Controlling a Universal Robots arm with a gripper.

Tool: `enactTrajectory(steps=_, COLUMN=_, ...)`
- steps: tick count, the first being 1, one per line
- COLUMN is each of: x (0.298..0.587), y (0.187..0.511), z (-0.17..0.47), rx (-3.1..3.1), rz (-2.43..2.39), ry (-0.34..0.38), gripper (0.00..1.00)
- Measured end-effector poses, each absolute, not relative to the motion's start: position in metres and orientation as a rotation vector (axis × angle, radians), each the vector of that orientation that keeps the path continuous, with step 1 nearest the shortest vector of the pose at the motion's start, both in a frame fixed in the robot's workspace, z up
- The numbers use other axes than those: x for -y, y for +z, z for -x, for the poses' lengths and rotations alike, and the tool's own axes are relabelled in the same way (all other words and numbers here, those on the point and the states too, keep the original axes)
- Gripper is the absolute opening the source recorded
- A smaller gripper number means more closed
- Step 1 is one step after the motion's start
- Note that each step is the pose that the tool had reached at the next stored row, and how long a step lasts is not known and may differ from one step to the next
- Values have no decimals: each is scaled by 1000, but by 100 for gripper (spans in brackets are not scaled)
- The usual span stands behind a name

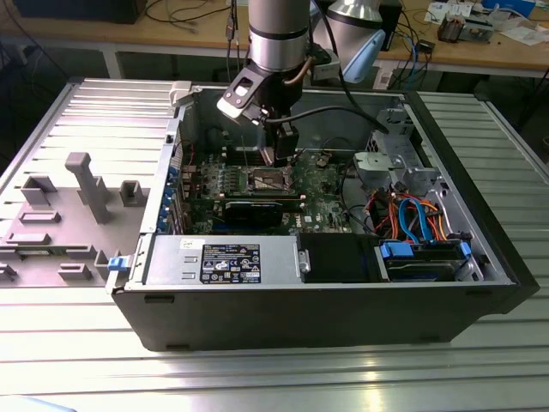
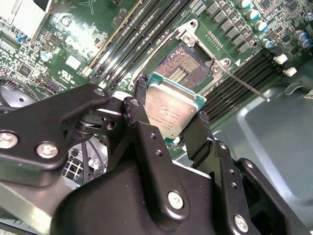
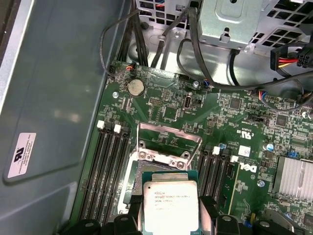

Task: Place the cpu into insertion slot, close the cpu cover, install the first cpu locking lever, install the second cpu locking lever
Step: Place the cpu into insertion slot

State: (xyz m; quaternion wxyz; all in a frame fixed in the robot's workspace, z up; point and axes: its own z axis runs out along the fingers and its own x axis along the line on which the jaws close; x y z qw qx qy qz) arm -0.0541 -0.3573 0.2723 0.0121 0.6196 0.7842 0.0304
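Black fingers (image 2: 195,134) of the gripper (image 2: 168,111) are clamped on two opposite edges of the cpu (image 2: 172,104), whose silver top is turned toward both wrist views. The cpu is held just above the insertion slot (image 2: 182,63) and is not seated; part of the gold contact field is exposed. The cpu cover (image 3: 168,129) is swung open off the socket. A locking lever (image 2: 247,88) is angled away from the socket rim. The green board (image 3: 166,105) is mounted inside the open computer case (image 1: 343,318).

I see an electronics lab or workshop: ribbed aluminium table (image 1: 257,378), opened computer case (image 1: 300,322) on it, wooden workbench (image 1: 506,53) behind, littered with cables (image 1: 184,13).
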Motion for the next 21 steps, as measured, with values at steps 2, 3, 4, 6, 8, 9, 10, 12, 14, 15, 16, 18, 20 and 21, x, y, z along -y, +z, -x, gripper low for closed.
enactTrajectory(steps=2, x=357, y=272, z=54, rx=-2440, rz=-1938, ry=95, gripper=55)
enactTrajectory(steps=3, x=357, y=272, z=54, rx=-2438, rz=-1940, ry=95, gripper=55)
enactTrajectory(steps=4, x=357, y=272, z=54, rx=-2436, rz=-1943, ry=95, gripper=55)
enactTrajectory(steps=6, x=357, y=272, z=54, rx=-2432, rz=-1947, ry=95, gripper=55)
enactTrajectory(steps=8, x=357, y=272, z=54, rx=-2427, rz=-1953, ry=95, gripper=55)
enactTrajectory(steps=9, x=357, y=272, z=54, rx=-2424, rz=-1957, ry=94, gripper=55)
enactTrajectory(steps=10, x=357, y=272, z=54, rx=-2421, rz=-1960, ry=94, gripper=55)
enactTrajectory(steps=12, x=357, y=272, z=54, rx=-2415, rz=-1967, ry=94, gripper=55)
enactTrajectory(steps=14, x=357, y=272, z=54, rx=-2409, rz=-1974, ry=94, gripper=55)
enactTrajectory(steps=15, x=357, y=272, z=54, rx=-2407, rz=-1977, ry=94, gripper=55)
enactTrajectory(steps=16, x=357, y=272, z=54, rx=-2403, rz=-1981, ry=94, gripper=55)
enactTrajectory(steps=18, x=357, y=272, z=54, rx=-2400, rz=-1985, ry=94, gripper=55)
enactTrajectory(steps=20, x=357, y=272, z=54, rx=-2396, rz=-1989, ry=94, gripper=55)
enactTrajectory(steps=21, x=357, y=272, z=54, rx=-2394, rz=-1992, ry=94, gripper=55)
